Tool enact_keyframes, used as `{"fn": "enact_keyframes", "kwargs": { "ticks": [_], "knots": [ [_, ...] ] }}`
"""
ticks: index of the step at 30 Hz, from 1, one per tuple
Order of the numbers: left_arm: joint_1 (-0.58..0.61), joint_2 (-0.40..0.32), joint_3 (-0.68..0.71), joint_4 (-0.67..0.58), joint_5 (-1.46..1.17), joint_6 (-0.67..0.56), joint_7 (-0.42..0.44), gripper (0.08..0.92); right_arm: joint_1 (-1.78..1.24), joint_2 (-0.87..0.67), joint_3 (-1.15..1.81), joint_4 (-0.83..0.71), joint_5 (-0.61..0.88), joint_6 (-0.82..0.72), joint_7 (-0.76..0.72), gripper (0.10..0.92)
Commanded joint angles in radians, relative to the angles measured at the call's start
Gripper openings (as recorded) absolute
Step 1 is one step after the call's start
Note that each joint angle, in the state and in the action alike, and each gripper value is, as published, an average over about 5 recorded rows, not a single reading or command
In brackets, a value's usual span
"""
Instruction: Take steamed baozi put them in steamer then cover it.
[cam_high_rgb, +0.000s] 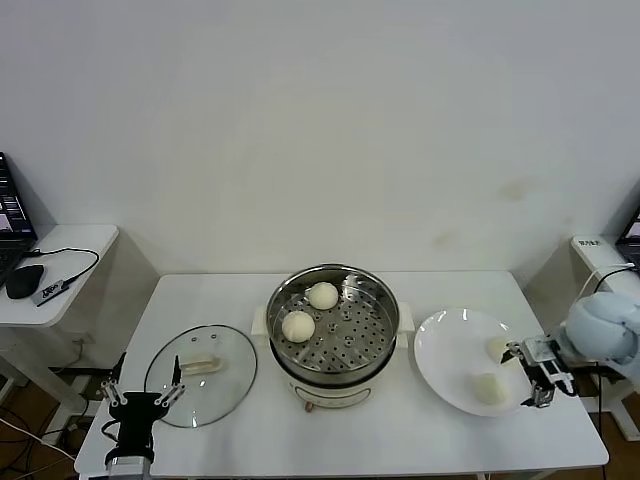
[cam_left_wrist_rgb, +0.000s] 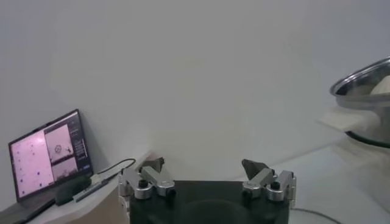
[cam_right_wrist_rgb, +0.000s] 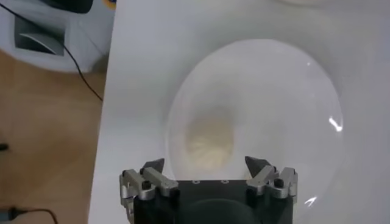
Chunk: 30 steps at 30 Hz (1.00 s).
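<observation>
Right hand (cam_high_rgb: 537, 377), lower right of the head view, hangs with fingers spread and empty over the white plate (cam_high_rgb: 445, 350), just right of two steamed baozi (cam_high_rgb: 487, 388) lying there. Two more baozi (cam_high_rgb: 298, 325) sit in the steamer (cam_high_rgb: 333, 320) at centre. Left hand (cam_high_rgb: 142, 398), lower left, is released beside the glass lid (cam_high_rgb: 200, 374) on the counter (cam_high_rgb: 400, 440)

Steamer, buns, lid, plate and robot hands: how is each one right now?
steamer: uncovered, two buns inside
buns in steamer: on the holey tray
glass lid: off, flat on table
plate: holds two buns
buns on plate: waiting
right gripper: open, over plate
left gripper: open, empty, beside lid
</observation>
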<state>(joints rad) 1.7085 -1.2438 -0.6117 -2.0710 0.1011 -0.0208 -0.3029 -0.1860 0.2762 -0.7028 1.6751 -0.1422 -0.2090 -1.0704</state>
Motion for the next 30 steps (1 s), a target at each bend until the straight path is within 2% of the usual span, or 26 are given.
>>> {"fn": "enact_keyframes", "kwargs": {
  "ticks": [1, 14, 30],
  "knots": [
    [0.002, 0.000, -0.006, 0.002, 0.001, -0.001, -0.001, 0.823, -0.138, 0.132, 0.089, -0.126, -0.072, -0.011, 0.047, 0.823],
    [0.004, -0.005, -0.017, 0.011, 0.002, -0.004, -0.002, 0.823, -0.136, 0.180, 0.083, -0.192, -0.088, -0.019, 0.055, 0.807],
    [0.001, -0.008, -0.010, 0.006, 0.003, -0.002, -0.001, 0.823, -0.102, 0.175, 0.079, -0.186, -0.056, -0.032, 0.015, 0.605]
  ]
}}
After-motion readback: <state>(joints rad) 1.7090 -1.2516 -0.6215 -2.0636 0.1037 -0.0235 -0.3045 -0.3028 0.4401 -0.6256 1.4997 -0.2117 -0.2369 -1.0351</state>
